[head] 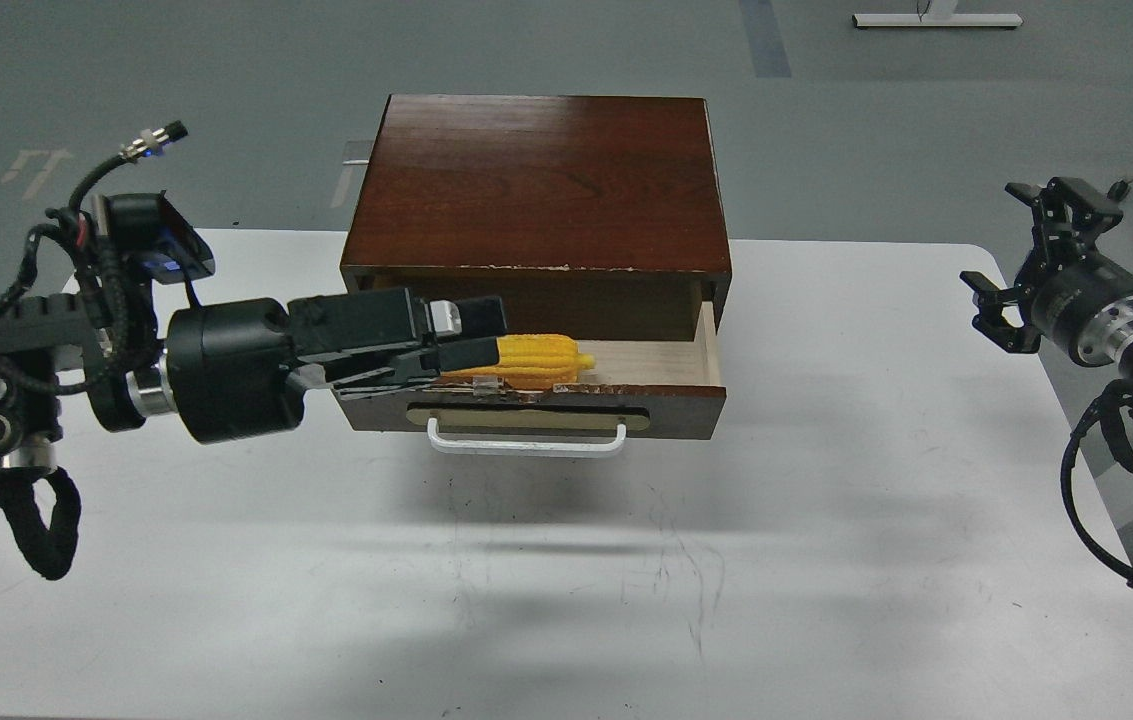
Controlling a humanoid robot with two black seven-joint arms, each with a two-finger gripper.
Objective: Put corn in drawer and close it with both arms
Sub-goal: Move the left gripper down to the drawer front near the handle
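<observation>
The yellow corn [544, 356] lies lengthwise in the open drawer [686, 408], close behind its front panel; the left end is hidden by my left gripper. The drawer has a white bar handle [526, 445] and stands pulled out of the dark-brown cabinet [536, 180]. My left gripper [484, 334] reaches in from the left over the drawer's left half, its two fingers pointing right and closed together, in front of the corn. I cannot tell whether it touches the corn. My right gripper [1026, 250] is open and empty beyond the table's right edge.
The cabinet stands at the back middle of the white table [566, 580]. My left arm's wrist and cables [106, 330] lie over the table's left side. The right arm's cable loop [1106, 500] hangs off the right edge.
</observation>
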